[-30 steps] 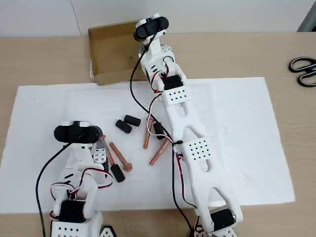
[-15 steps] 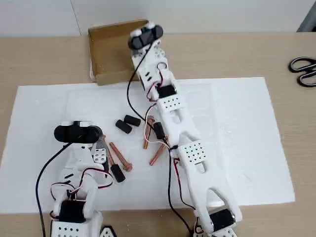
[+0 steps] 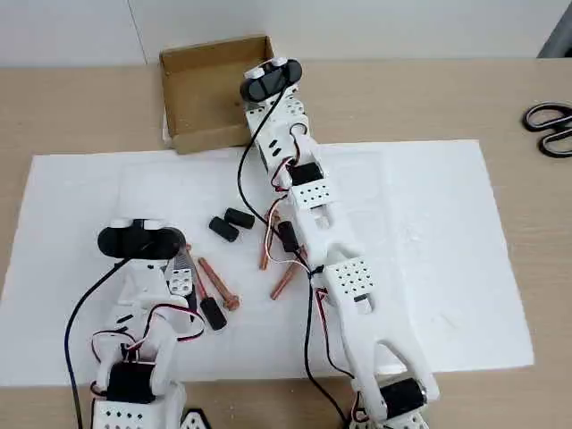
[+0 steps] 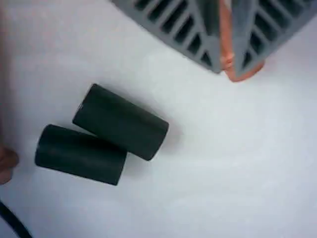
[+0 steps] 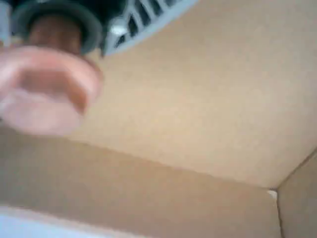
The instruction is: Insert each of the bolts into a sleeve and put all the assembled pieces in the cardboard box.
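Observation:
My right gripper (image 5: 74,20) is shut on a copper bolt (image 5: 47,89) wearing a black sleeve (image 5: 54,22), held over the floor of the cardboard box (image 5: 198,114). From above, that arm's wrist (image 3: 268,89) sits at the right edge of the cardboard box (image 3: 214,52). My left gripper (image 4: 228,69) is shut on a bare copper bolt (image 4: 225,29), just above the white paper near two black sleeves (image 4: 121,121) lying side by side. From above, the left gripper (image 3: 183,268) is at the front left, with the two sleeves (image 3: 231,223) beyond it.
Loose copper bolts (image 3: 265,243) (image 3: 286,277) (image 3: 217,284) lie on the white paper (image 3: 429,232) between the arms. A third black sleeve (image 3: 213,313) rests by the left gripper. Scissors (image 3: 550,128) lie at the far right on the wooden table.
The right arm has shifted left and drawn back a little, bringing its gripper and the sleeved bolt down into the box. The left arm has stayed still.

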You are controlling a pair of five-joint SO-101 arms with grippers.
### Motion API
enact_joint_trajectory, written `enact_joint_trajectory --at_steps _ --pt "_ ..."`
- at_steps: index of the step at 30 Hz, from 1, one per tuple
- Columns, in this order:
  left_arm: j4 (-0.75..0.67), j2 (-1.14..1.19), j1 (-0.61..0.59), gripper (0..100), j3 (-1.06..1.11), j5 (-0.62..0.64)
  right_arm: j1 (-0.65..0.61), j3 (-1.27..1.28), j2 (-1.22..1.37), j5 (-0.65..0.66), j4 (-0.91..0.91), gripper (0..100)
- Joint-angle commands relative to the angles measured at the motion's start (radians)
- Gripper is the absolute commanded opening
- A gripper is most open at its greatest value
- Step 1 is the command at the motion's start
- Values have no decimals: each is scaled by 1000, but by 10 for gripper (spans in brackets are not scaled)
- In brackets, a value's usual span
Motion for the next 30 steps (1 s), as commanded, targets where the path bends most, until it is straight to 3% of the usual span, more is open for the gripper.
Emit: enact_joint_trajectory --at_steps 1,8,24,30 --pt "3 -11 -2 7 -2 2 12 -81 -33 17 53 33" --pt "3 -11 -2 7 -2 2 12 -118 -79 17 268 225" --pt "3 -11 -2 7 -2 2 5 -164 -87 17 272 224" --pt "3 -11 -3 7 -2 2 4 -163 -211 17 278 224"
